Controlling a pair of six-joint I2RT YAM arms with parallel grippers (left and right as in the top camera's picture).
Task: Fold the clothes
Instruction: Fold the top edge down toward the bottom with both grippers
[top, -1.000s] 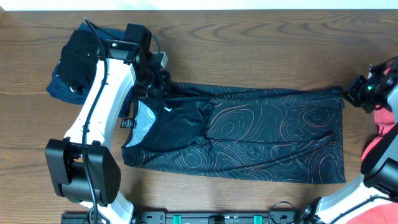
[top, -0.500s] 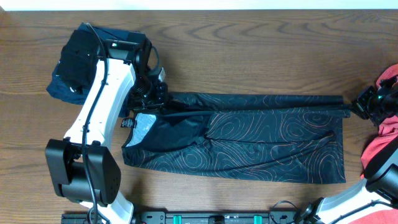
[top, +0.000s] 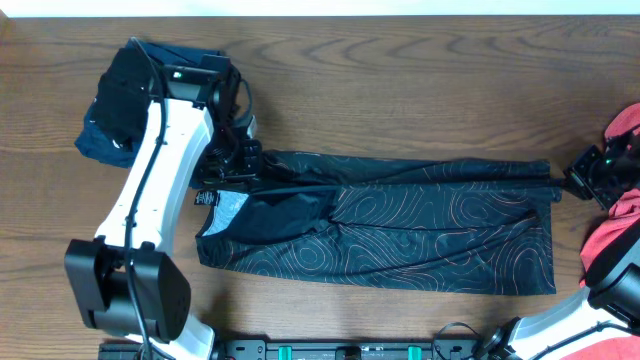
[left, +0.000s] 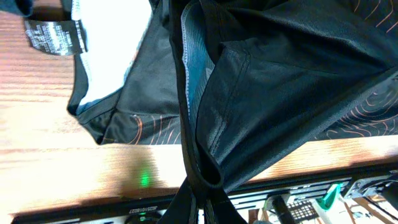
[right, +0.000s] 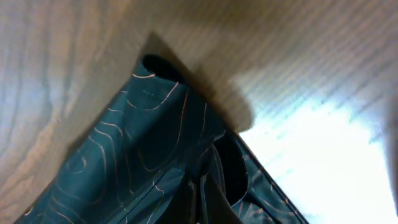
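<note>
On the wooden tabletop the black shirt lies spread lengthwise, its far edge pinched taut by the closed left gripper and closed right gripper, mid-fold it seems, next needing that edge carried evenly toward the near hem.

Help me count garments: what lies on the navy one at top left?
A black garment lies on the navy garment; the left arm hides their right edge and anything there.

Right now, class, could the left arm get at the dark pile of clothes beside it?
Probably not yet: the pile lies close with nothing between, but the left gripper is shut on the black shirt.
</note>
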